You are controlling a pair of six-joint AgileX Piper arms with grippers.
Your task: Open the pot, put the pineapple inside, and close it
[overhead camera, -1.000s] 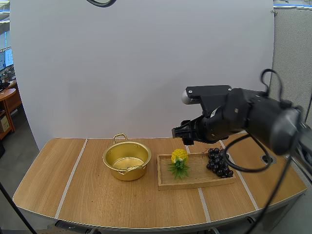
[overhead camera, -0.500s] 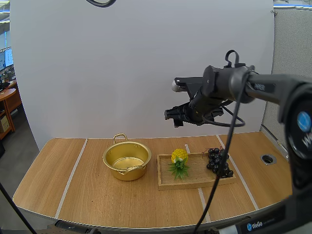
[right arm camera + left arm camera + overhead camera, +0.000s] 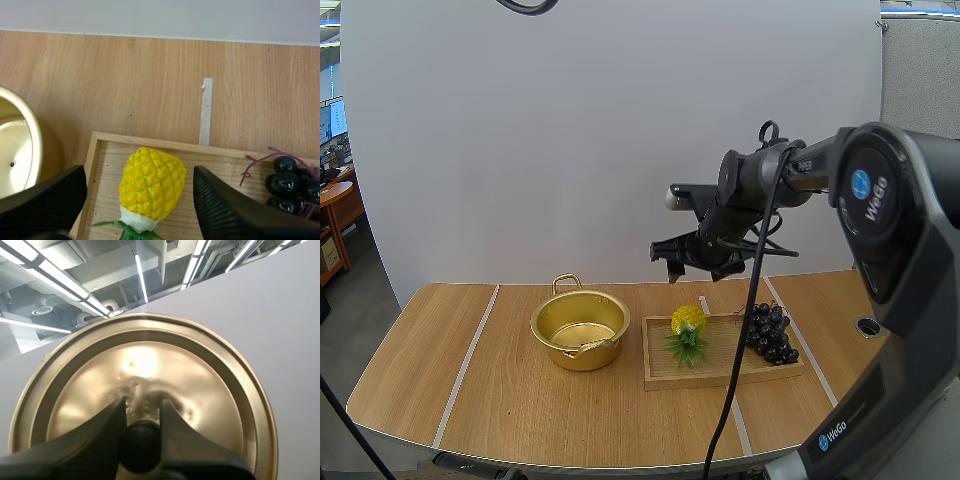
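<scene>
Right end effector (image 3: pixel 677 262) hangs above the pineapple (image 3: pixel 687 320), just right of frame centre in the high view, fingers spread wide with nothing between them. Pineapple lies at the left end of the wooden tray (image 3: pixel 720 375), grapes (image 3: pixel 768 333) at its right end; the open pot (image 3: pixel 580 328) sits on the table (image 3: pixel 520 410) just left of the tray. Left end effector (image 3: pixel 142 410) is clamped on the black knob (image 3: pixel 140 447) of the lid (image 3: pixel 145 360).

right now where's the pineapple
In the high view the pineapple lies at the left end of the wooden tray, between the open pot and the grapes; the open right gripper hangs above it.
</scene>
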